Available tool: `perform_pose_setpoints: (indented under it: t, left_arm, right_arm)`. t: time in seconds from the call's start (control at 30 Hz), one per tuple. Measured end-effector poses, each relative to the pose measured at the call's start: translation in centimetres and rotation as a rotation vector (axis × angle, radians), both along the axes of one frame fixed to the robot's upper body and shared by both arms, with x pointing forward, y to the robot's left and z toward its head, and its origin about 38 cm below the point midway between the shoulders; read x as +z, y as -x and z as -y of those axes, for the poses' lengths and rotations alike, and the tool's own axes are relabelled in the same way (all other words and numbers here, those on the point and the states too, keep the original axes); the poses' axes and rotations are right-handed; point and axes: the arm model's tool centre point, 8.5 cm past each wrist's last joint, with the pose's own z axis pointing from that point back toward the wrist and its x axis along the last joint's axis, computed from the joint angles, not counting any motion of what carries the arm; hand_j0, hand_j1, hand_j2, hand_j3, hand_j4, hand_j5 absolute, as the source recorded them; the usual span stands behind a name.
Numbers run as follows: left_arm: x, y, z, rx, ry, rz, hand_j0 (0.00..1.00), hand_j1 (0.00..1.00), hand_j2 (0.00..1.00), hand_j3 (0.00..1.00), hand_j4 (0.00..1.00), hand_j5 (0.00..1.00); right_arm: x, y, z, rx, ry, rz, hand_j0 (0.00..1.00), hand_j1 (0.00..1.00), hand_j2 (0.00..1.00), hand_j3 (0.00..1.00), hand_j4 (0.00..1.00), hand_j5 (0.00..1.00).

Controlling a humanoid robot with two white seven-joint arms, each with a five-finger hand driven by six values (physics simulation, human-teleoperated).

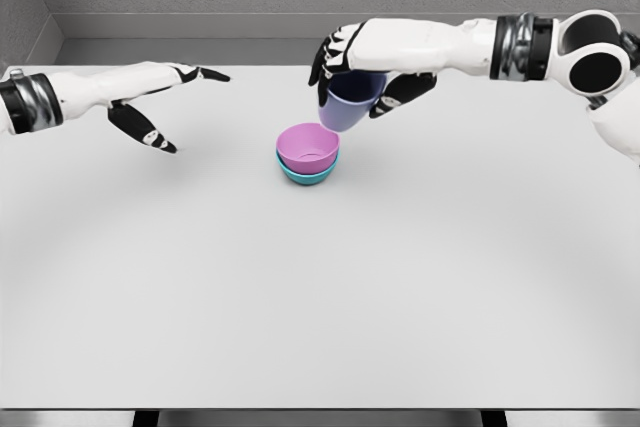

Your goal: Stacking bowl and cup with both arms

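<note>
A pink bowl (307, 146) sits nested inside a teal bowl (306, 176) near the middle of the white table (320, 287). Just above and to the right of them hangs a lavender cup (348, 105), tilted, held in the air by my right hand (362, 75), whose fingers wrap its upper part. The cup's lower edge is close to the pink bowl's rim; I cannot tell if they touch. My left hand (165, 107) hovers over the table's left side with fingers spread, holding nothing.
A grey wall runs behind the table's far edge. The table's front edge lies near the bottom of the view.
</note>
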Motion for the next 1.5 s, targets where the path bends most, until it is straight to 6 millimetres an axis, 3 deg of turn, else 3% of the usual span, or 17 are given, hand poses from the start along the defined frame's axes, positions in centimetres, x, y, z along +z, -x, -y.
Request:
perform_pose_setpoints:
  t: [0.3,0.4,0.63,1.13,1.3,1.5]
  left_arm:
    - [-0.3,0.3,-0.4,0.009,0.013,0.003,1.00,1.00,1.00,1.00,1.00,1.00]
    - [-1.7,0.9,-0.7,0.012,0.016,-0.014,1.00,1.00,1.00,1.00,1.00,1.00]
    - [-0.5,0.6,-1.1,0.021,0.027,0.019,1.00,1.00,1.00,1.00,1.00,1.00]
    - [-0.6,0.6,-1.1,0.014,0.013,0.022,1.00,1.00,1.00,1.00,1.00,1.00]
    - [-0.6,0.6,-1.1,0.014,0.012,0.022,1.00,1.00,1.00,1.00,1.00,1.00]
    - [-0.6,0.6,-1.1,0.015,0.011,0.023,1.00,1.00,1.00,1.00,1.00,1.00]
  right_arm:
    - [-0.3,-0.2,-2.3,0.037,0.003,-0.013,0.53,0.53,0.53,0.53,0.53,0.53]
    - [-0.6,-0.5,-2.3,0.027,0.000,-0.024,0.53,0.53,0.53,0.53,0.53,0.53]
    - [-0.9,-0.8,-2.1,0.017,-0.007,-0.036,0.53,0.53,0.53,0.53,0.53,0.53]
    - [-2.6,-0.7,-2.6,0.021,-0.002,-0.079,0.54,0.54,0.54,0.54,0.54,0.54]
    - [-2.6,-0.7,-2.6,0.019,-0.001,-0.076,0.65,0.65,0.65,0.65,0.65,0.65]
    - [-3.1,-1.2,-2.9,0.007,-0.002,-0.086,0.65,0.65,0.65,0.65,0.65,0.65]
